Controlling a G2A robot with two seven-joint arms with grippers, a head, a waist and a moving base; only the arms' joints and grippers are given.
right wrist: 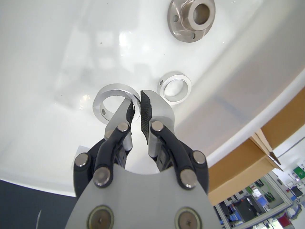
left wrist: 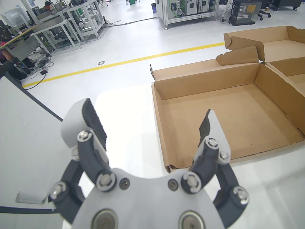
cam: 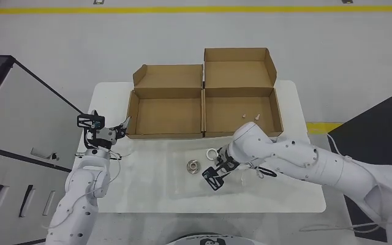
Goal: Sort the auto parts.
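- Right wrist view: the right gripper (right wrist: 137,101) has its jaws drawn narrow, pinching the wall of a silver collar (right wrist: 110,97). One finger sits inside the ring and the other outside it.
- I cannot tell whether that silver collar rests on the white desk (right wrist: 59,36) or hangs just off it. Part of its rim is hidden behind the fingers.
- A second collar (right wrist: 175,89) lies flat on the desk between the gripped one and the flange (right wrist: 191,16), touching neither.
- The flange is a steel disc with bolt holes and a raised hub, and it lies hub-up.
- Top view: the right arm comes in across the desk with its wrist tipped down, so its jaws sit just beside the flange. The second collar lies near the flange, on the side toward the boxes. The gripped collar is hard to make out under the jaws.
- Left wrist view: the left gripper (left wrist: 147,108) has its jaws spread wide, holding and touching nothing.
- The left gripper is held above the desk, well apart from the flange, and faces a front corner of the first box (left wrist: 214,110).
- The first box and the second box (cam: 239,92) are both cardboard with their lids folded back. They stand side by side, touching, beyond the flange.
- The second box holds two small pale pieces (cam: 258,116), too small to identify.
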